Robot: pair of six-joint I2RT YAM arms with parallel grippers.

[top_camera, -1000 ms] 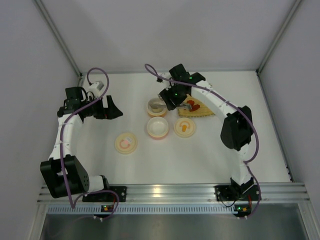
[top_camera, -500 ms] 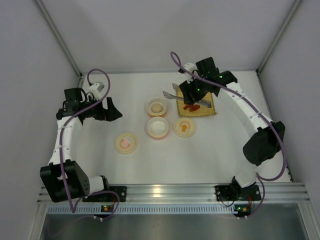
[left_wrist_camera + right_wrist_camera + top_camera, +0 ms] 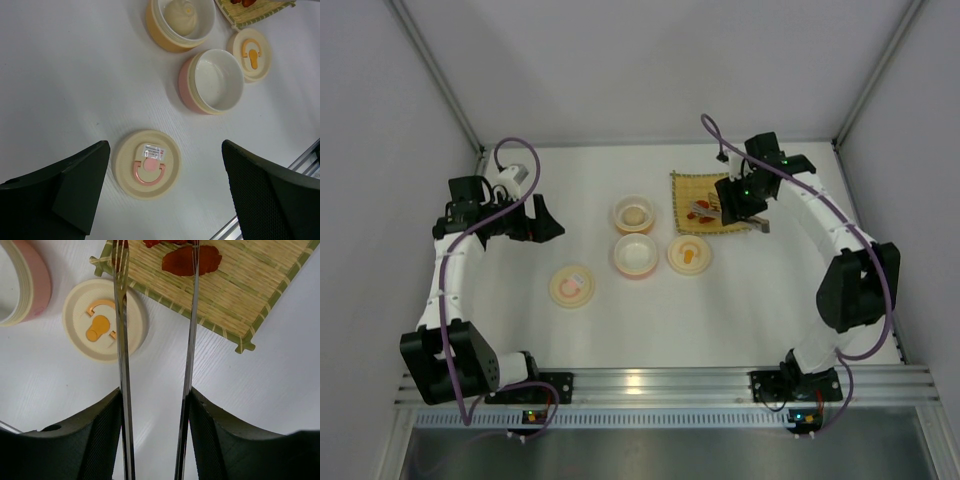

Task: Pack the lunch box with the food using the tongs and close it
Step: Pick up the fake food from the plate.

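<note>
**Tongs poised over mat**

Right pincer gripped them, long arms pointing straight ahead. Red sausage piece lay dead ahead beneath the tips. Left pincer gaped empty, well apart. Ball sat in yellow bowl.

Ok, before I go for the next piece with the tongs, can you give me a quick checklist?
1. Grip on the tongs by the right hand: ok, both arms sit inside its grip.
2. Nearest red piece centred between the tong arms: not ok, one arm crosses over it on the mat.
3. Empty pink bowl, lid off: ok.
4. Off-white ball in the yellow bowl: ok.
5. Open left hand clear of the bowls: ok.
6. Tip height above the mat: cannot tell.
</note>
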